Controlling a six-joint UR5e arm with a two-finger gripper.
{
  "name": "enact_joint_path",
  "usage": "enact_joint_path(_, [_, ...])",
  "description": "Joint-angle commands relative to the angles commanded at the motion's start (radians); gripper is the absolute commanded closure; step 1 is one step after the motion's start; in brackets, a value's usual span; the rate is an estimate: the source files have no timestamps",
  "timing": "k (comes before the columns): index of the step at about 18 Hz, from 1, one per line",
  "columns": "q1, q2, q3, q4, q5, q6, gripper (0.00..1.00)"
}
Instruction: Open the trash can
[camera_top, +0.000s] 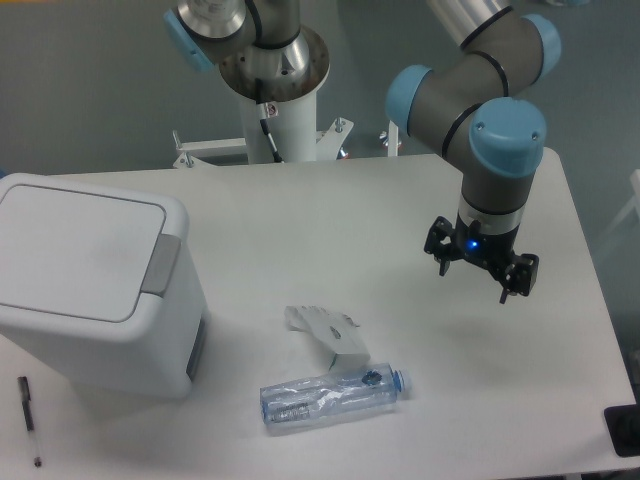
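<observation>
**Getting across the table to the push-bar**

The trash can sits at the near left of the table, its flat lid shut and lying level. The grey push-bar runs along the lid's right edge, facing the middle of the table. The gripper hangs over the right side of the table, well apart from the can, with its two fingers spread and nothing between them.

The step in hand looks like the approach: carrying the gripper leftwards to the bar. To do it well, I would travel high enough to pass over the crushed plastic bottle and the crumpled white paper lying near the middle, between the gripper and the can, then come down on the bar from above. Pressing near the bar's middle should spread the force evenly and keep the fingertips from slipping onto the lid or the can's side. A straight downward push seems safer than an angled one, since the light plastic body could slide leftwards towards the table edge. The pen at the near left corner is out of the way.
</observation>
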Motion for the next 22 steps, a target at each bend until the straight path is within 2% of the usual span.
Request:
enact_joint_path(5, [0.002,0.000,0.002,-0.002,-0.009,0.000,0.00])
enact_joint_path(8, [0.011,0.002,0.012,-0.008,-0.073,-0.003,0.00])
enact_joint_path(11, [0.005,0.006,0.008,-0.008,-0.078,-0.035,0.00])
enact_joint_path(14, [0.005,0.029,0.008,-0.008,-0.087,-0.142,0.00])
enact_joint_path(17, [0.000,0.067,0.005,-0.005,-0.146,-0.227,0.00])
enact_joint_path(22, [-0.021,0.123,0.011,0.005,-0.313,-0.529,0.00])
